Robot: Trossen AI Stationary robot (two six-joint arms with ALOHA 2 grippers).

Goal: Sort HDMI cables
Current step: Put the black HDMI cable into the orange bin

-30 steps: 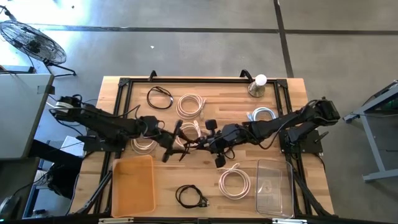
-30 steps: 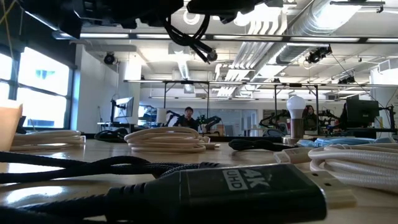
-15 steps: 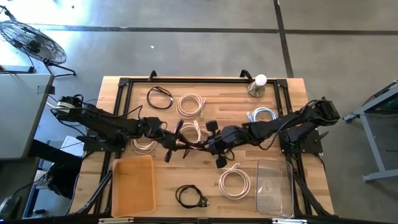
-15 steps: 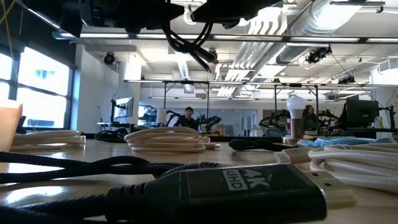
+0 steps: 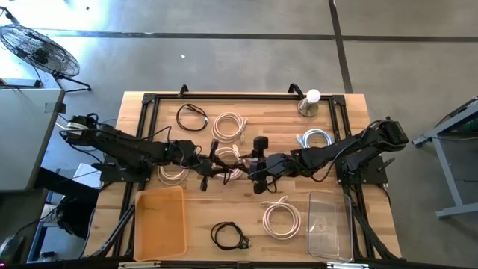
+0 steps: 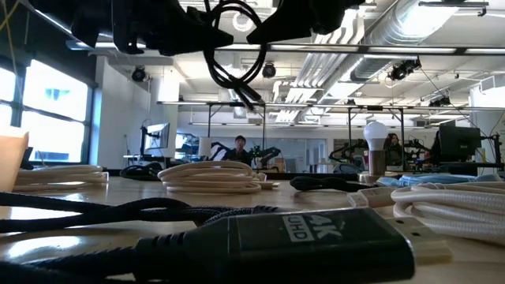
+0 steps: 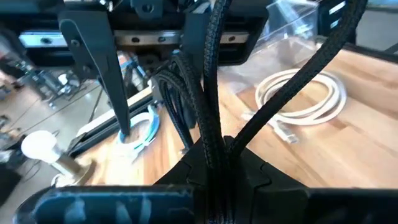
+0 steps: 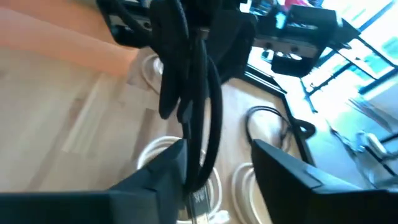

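A black HDMI cable coil [image 5: 226, 166] hangs in the air over the table's middle, above a white coil [image 5: 228, 154]. My left gripper [image 5: 210, 167] is shut on it from the left. My right gripper [image 5: 255, 167] stands open opposite, its fingers on either side of the same coil [image 8: 198, 93]. In the low view the coil's loop [image 6: 233, 43] hangs below both grippers. More white coils [image 5: 229, 125] [image 5: 281, 217] [image 5: 173, 173], a pale bluish one [image 5: 315, 138] and black ones [image 5: 192, 116] [image 5: 229, 236] lie flat on the wood. My left gripper pinches several bundled strands of the black coil [image 7: 210, 134] between its two fingers. The fingers come roughly level from the table's left. The coil is lifted clear of the table and its loop hangs below the fingers. My right gripper's open fingers [image 8: 163, 173] flank the coil; whether one touches it I cannot tell.
An orange bin [image 5: 159, 222] stands at the near left and a clear container [image 5: 329, 224] at the near right. A light bulb on a stand [image 5: 310, 101] is at the far right. A black plug [image 6: 308, 237] lies close to the low camera.
My left gripper has shut on the black coil and taken hold. My right gripper has opened and let go of it. The coil stays lifted clear, and its loop now hangs a little lower.
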